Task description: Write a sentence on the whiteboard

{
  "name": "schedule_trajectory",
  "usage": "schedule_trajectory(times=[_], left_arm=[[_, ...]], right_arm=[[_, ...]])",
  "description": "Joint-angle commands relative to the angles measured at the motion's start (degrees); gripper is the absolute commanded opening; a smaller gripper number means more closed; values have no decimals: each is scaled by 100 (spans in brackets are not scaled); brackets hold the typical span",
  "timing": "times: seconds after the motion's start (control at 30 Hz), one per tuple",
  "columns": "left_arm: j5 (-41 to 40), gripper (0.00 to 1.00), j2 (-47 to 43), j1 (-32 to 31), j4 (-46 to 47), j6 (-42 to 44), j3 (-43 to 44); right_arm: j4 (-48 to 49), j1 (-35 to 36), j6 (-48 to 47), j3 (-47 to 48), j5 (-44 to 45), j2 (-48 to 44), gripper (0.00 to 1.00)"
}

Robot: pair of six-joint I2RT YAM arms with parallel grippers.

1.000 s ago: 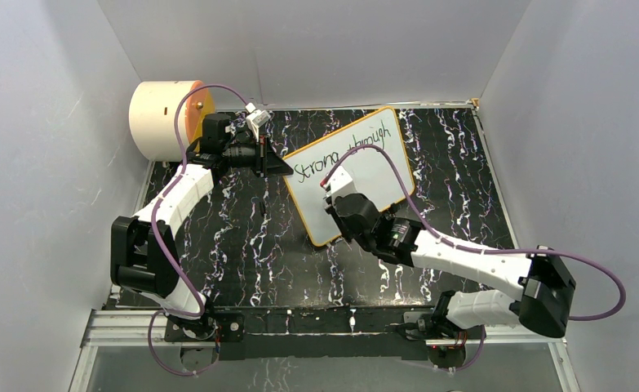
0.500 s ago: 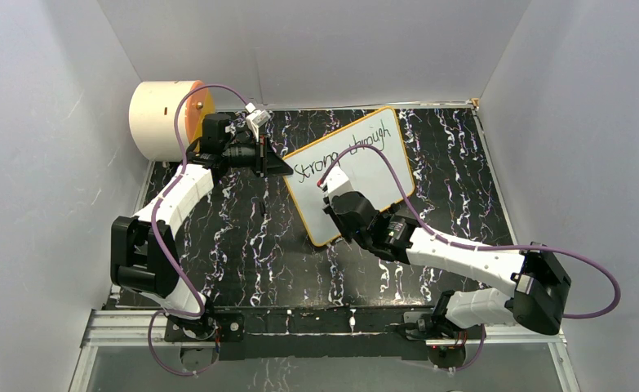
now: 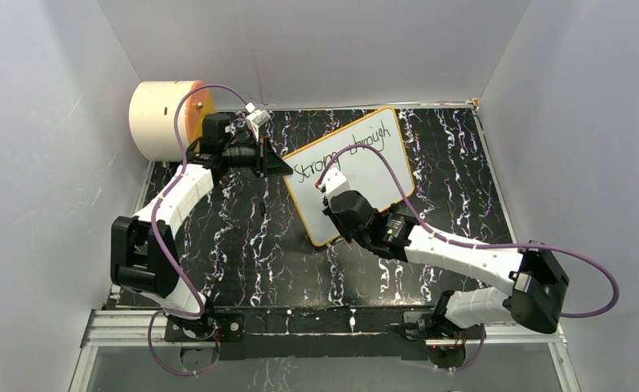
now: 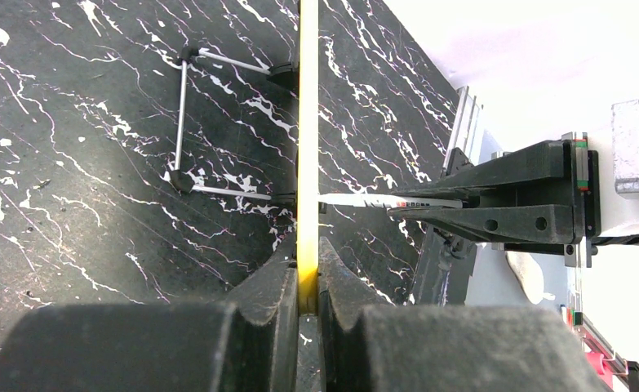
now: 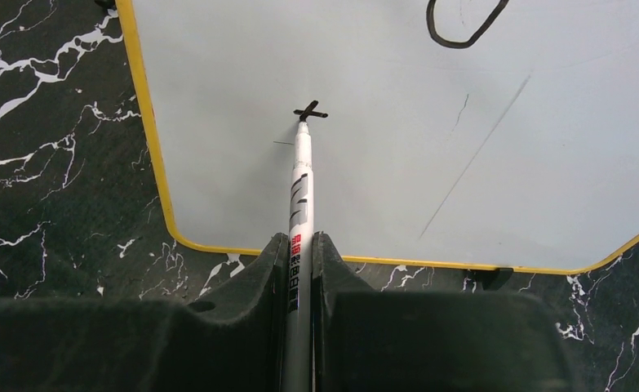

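My right gripper [image 5: 300,249] is closed narrow on a white marker [image 5: 302,184], which runs out between the jaws to the whiteboard [image 5: 479,188]. The tip touches the white face close to the board's near corner, just inside the yellow frame, at a small black cross stroke [image 5: 310,113].

I judge I am mid-sentence and starting a new line with the first letter of the next word. The next move calls for light, even pressure and short strokes that travel along the board, away from that corner and clear of the frame.

The board sits on the black marbled table [image 3: 242,245], angled across it, with thin wire legs behind it. My left gripper [image 4: 308,257] is pinched tight on the board's edge at its left corner. It has to hold firm so the board does not slide under the pen.

Along the board's far edge the words "Strong through" [image 3: 348,153] are already written.

Beyond the board's left end stands a cream cylinder [image 3: 162,118] with an orange face. I cannot tell whether it holds anything, and I see no other container.
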Motion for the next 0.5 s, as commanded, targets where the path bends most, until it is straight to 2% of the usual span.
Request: schedule_trajectory(times=[0.0, 0.47], left_arm=[[19, 0, -215, -10, -103, 30, -56], [14, 0, -215, -10, -107, 30, -48]], right_arm=[[-114, -25, 155, 137, -153, 46, 0], [-269, -27, 157, 117, -58, 2, 0]])
